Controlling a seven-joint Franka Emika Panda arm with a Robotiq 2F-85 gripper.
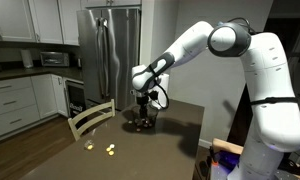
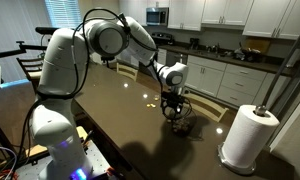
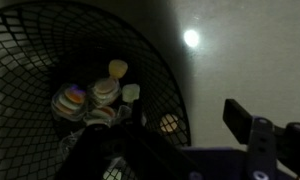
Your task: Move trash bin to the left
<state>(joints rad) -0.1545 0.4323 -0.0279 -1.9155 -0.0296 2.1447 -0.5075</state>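
Gripper [image 1: 143, 113] straddled the wall of the small round dark mesh trash bin [image 1: 142, 124], frame centre; clamped or not, unclear. Next: pinch firmly, slide left

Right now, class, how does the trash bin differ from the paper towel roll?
The trash bin is dark, the paper towel roll white. The bin is squat open mesh; the roll a tall cylinder. The gripper is at the bin, not the roll. Both sit on the table.

trash bin [image 3: 30, 55]: dark wire mesh | table [image 2: 120, 120]: glossy, smooth | fridge [image 1: 105, 45]: brushed steel
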